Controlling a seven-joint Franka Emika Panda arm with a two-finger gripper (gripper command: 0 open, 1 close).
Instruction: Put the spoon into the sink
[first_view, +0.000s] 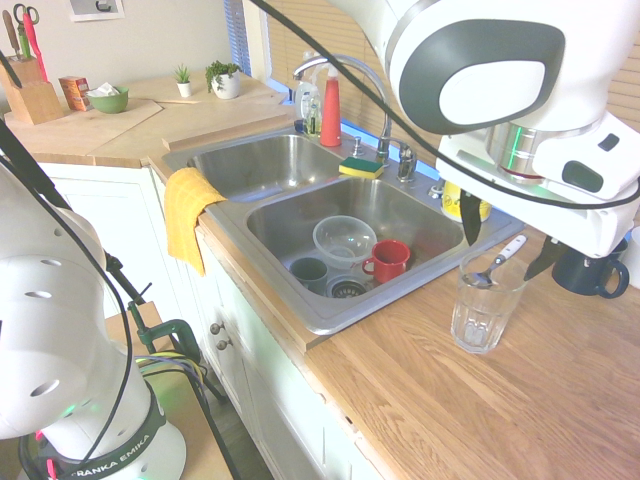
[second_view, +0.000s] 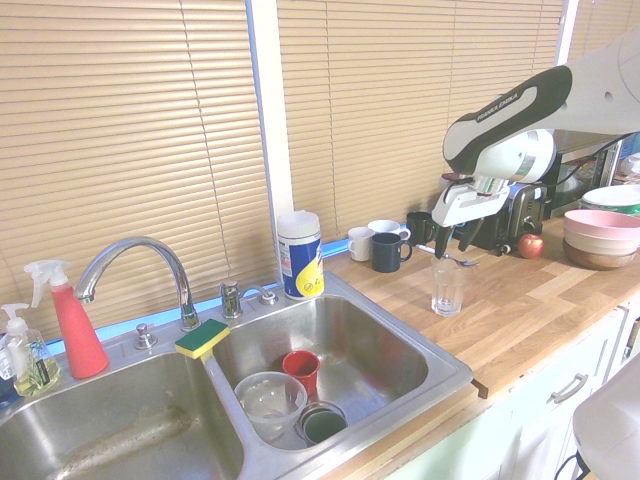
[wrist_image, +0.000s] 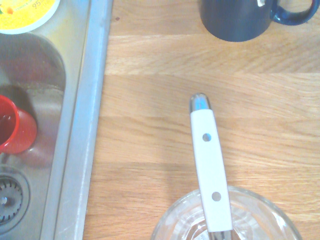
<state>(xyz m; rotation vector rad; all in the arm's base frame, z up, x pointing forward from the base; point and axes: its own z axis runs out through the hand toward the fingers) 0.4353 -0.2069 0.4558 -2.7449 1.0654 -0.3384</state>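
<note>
Across the mouth of the glass (first_view: 486, 318) lies the spoon (first_view: 495, 262), its white handle sticking out past the rim, outside the sink (first_view: 355, 240). Two round metal dots on that handle show only in the wrist view. The toaster (second_view: 508, 215) and apple (second_view: 530, 245) appear only in the second exterior view, the yellow towel (first_view: 190, 215) only in the first. "FRANKA EMIKA" is printed on the arm (second_view: 515, 115); the wrist view shows "95" on the wipes tub (wrist_image: 26, 12). The gripper (first_view: 508, 255) is wide open above the glass, holding nothing.
</note>
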